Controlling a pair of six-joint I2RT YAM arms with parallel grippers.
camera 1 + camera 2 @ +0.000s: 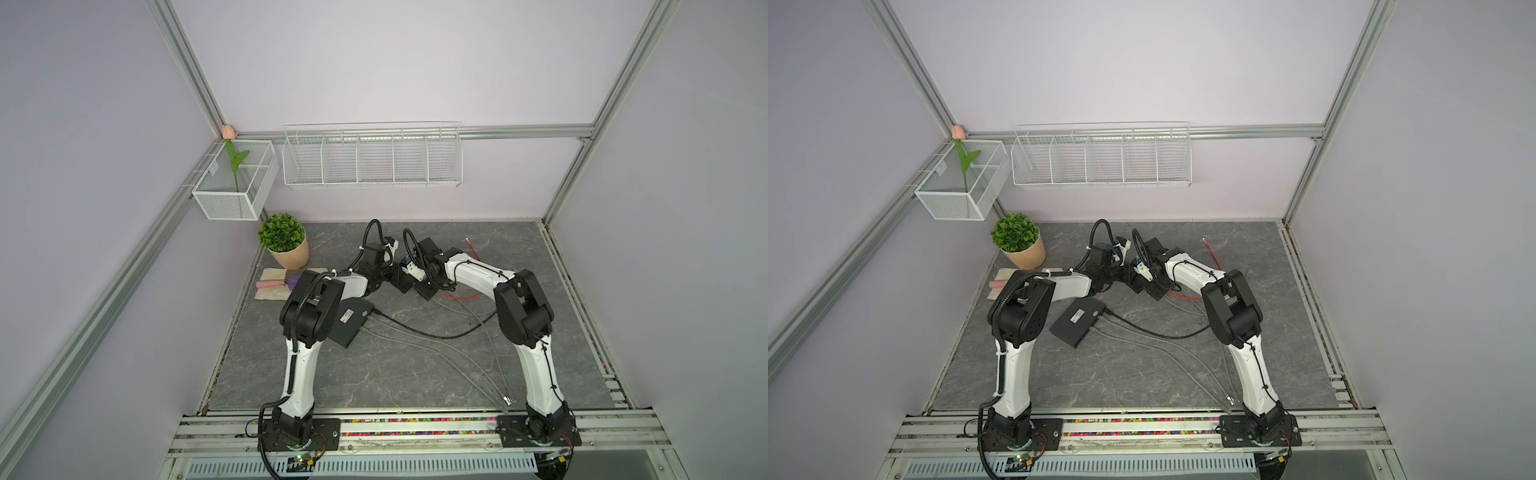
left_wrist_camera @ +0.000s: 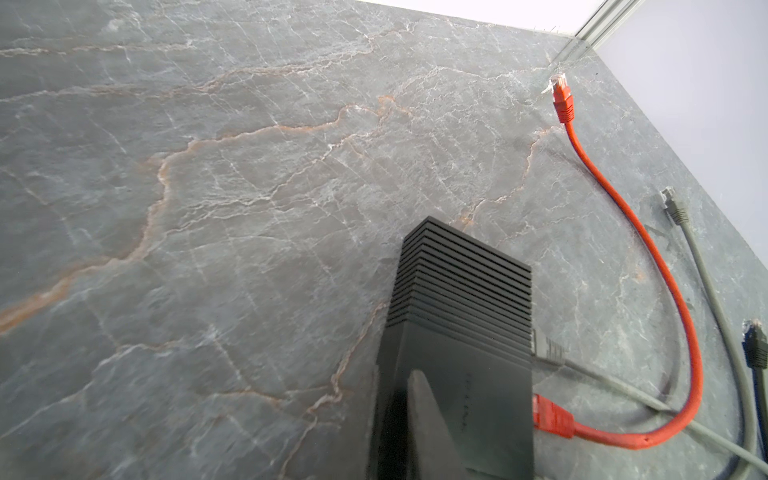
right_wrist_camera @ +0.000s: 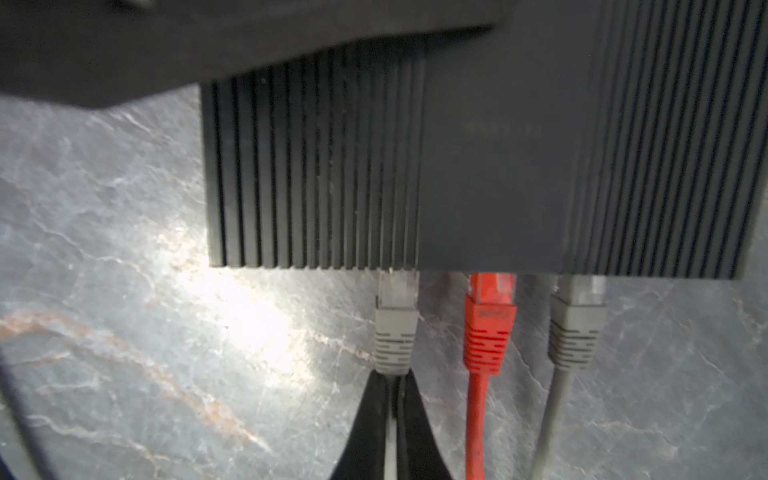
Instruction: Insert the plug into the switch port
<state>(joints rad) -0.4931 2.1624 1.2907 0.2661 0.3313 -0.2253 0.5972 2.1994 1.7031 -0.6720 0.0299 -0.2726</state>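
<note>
Nearest, by the near right edge of the desk (image 1: 332,382): loose grey cable ends (image 1: 507,400), no threat. Further in, left of the middle, a second black box (image 1: 351,320) with leads of its own, not the one in play. Then the action, toward the far middle: the switch (image 3: 498,166) flat on the desk, mostly hidden under both arms in both top views. And the right claw (image 3: 392,376), pinched tight at the very tail of the grey plug (image 3: 395,328), clear nose already at the mouth of the port, about as deep as the red plug (image 3: 488,328) just beside. Seated or merely resting? Cannot tell, no click on show. Gripping so far back, likely to bend the boot or slip down the cable rather than drive home. Over it the left claw (image 2: 415,386), down on the switch's top; clamping or only pressing, cannot tell. If only pressing lightly, could let the switch skate away from the push. Beyond, toward the far edge, the red cable's free end (image 1: 468,241), well apart.
</note>
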